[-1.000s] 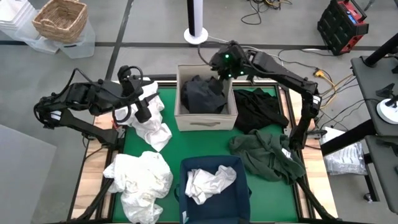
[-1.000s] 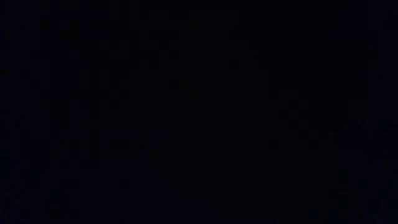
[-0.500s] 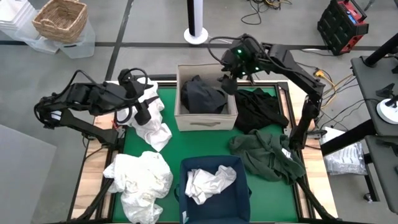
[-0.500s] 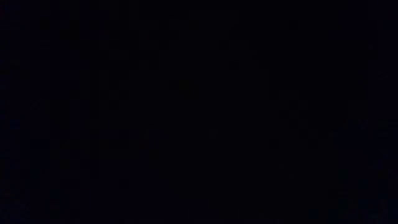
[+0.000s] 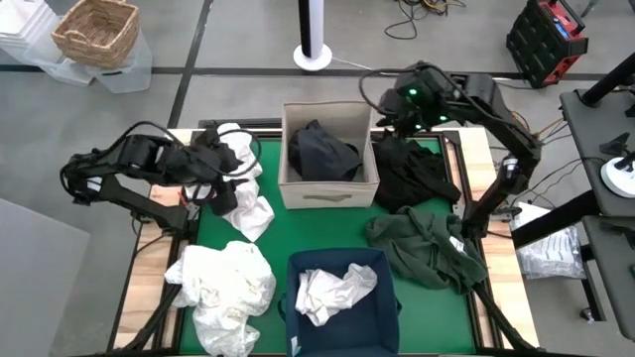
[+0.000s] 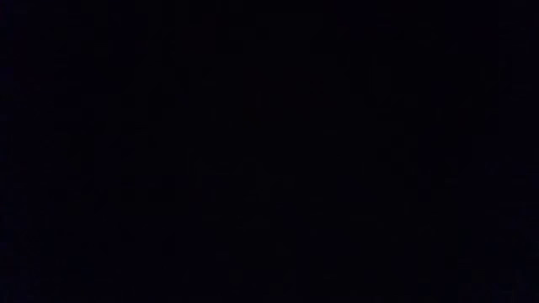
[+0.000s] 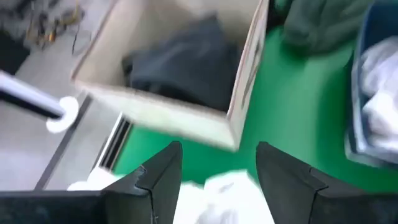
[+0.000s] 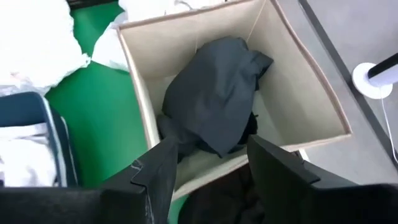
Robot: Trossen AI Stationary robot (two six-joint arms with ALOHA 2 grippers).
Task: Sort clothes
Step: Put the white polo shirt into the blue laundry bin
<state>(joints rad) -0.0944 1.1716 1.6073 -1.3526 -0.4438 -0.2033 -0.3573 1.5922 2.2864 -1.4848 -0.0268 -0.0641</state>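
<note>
The clothes lie across the green table. A black garment (image 5: 322,149) sits in the beige box (image 5: 328,190). Right of the box lie another black garment (image 5: 417,174) and an olive one (image 5: 427,246). White garments lie at the far left (image 5: 246,206), at the near left (image 5: 223,283) and in the navy bin (image 5: 337,288). My left gripper (image 7: 217,149) stands open, tipped down over the far-left white garment (image 7: 227,190). My right gripper (image 8: 208,146) is open with nothing between its fingers. It hangs high by the box's far right corner (image 5: 390,127).
The low view is fully dark. A white stand base (image 5: 315,57) sits on the floor beyond the table's far edge, with a wicker basket (image 5: 96,30) at the far left. Bare green mat (image 5: 288,228) shows between the box and the bin.
My right gripper has risen and drawn away from the box toward the table's far right corner. The black garment has stayed in the box. My left gripper has tipped downward over the far-left white garment, sinking a little.
</note>
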